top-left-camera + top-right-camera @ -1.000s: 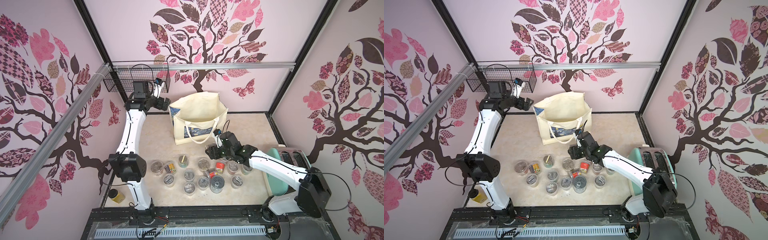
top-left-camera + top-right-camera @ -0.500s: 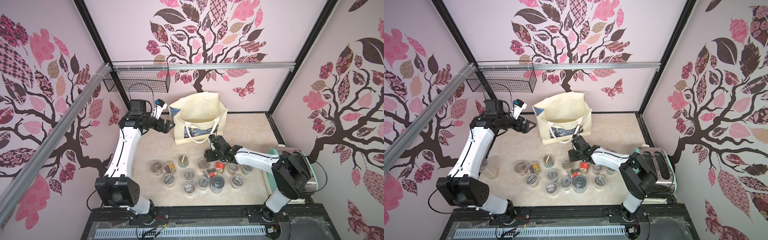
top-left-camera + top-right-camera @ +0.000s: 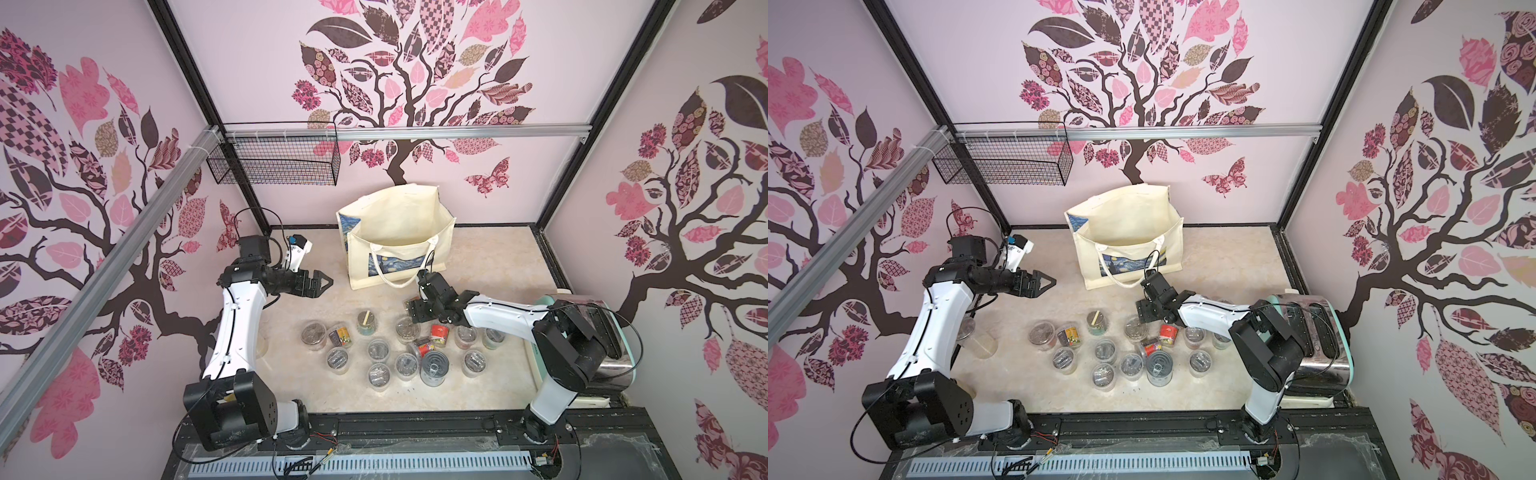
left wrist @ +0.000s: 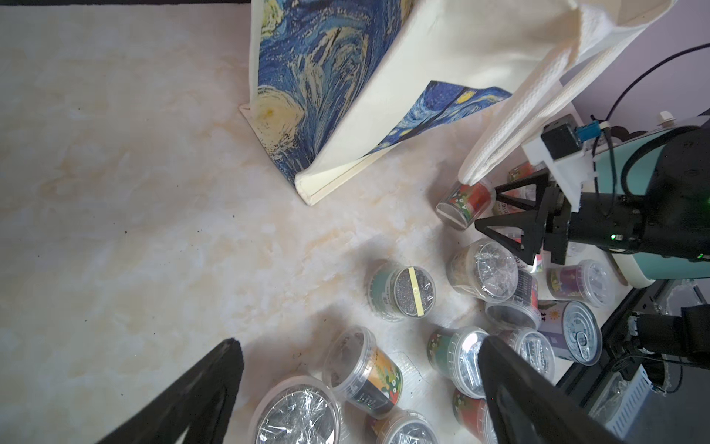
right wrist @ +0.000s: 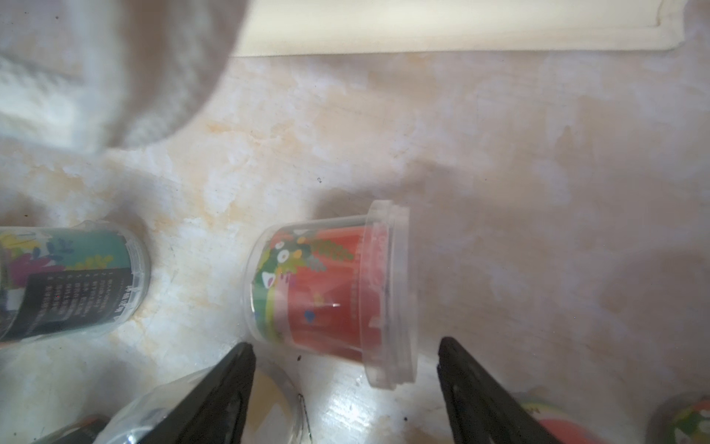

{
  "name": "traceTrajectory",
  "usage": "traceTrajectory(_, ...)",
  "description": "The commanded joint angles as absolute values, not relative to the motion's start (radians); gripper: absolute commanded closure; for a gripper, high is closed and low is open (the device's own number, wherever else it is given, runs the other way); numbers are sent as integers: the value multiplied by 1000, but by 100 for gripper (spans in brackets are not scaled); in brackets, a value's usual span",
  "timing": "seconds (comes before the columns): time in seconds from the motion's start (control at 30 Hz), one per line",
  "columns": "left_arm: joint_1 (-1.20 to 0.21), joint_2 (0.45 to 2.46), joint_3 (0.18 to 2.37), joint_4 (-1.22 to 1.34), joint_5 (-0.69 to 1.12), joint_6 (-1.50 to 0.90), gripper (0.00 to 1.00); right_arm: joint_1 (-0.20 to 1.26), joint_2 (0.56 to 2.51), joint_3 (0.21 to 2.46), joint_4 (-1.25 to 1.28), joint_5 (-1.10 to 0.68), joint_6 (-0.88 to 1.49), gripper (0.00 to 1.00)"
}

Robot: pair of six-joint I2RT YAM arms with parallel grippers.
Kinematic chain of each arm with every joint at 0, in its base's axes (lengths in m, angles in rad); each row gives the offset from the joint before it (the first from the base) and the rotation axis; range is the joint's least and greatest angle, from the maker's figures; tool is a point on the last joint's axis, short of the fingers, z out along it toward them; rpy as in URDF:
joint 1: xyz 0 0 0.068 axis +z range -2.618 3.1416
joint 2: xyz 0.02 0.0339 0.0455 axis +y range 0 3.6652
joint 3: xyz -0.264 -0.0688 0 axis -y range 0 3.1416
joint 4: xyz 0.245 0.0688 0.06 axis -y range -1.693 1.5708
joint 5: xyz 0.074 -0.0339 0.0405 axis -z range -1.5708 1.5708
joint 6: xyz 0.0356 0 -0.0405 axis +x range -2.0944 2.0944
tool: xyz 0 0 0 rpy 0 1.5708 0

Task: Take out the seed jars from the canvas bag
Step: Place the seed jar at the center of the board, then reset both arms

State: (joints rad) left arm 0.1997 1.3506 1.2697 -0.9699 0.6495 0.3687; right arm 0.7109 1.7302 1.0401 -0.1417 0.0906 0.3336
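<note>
A: In both top views the seed jars (image 3: 379, 348) crowd the counter (image 3: 478, 257) before the canvas bag (image 3: 399, 237). The left pincer (image 3: 324, 283) gapes empty, well apart.
B: Left wrist view: the bag's rope handle (image 4: 511, 127) hangs close over a tipped red jar (image 4: 466, 200) beside the right pincer (image 4: 488, 209).
A: Snag risk, I'd judge.
B: Right wrist view: jaws parted, holding nothing. Lying on its side, the red jar (image 5: 334, 296) could roll into its neighbours.
</note>
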Motion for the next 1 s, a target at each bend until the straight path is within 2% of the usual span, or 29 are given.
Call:
traceTrajectory(0.0,205,1322,1224,-932,623,398,2,707,1681,1057,-151,116,339,21)
traceTrajectory(0.13,204,1312,1139,-852,608,374,2,706,1589,1024,-115,127,362,20)
traceTrajectory(0.23,204,1308,1086,-806,609,365,2,707,1497,964,-43,163,350,15)
traceTrajectory(0.33,205,1304,1031,-725,593,312,2,706,1395,886,40,289,351,1)
traceTrajectory(0.43,203,1310,975,-600,520,162,2,706,1297,813,112,440,350,0)
traceTrajectory(0.6,194,1360,911,-408,407,-35,2,705,1183,712,251,631,188,0)
traceTrajectory(0.77,151,1393,795,-107,302,-44,2,673,1126,492,622,637,-123,0)
traceTrajectory(0.97,121,1447,586,376,297,-8,2,417,1070,311,758,478,14,0)
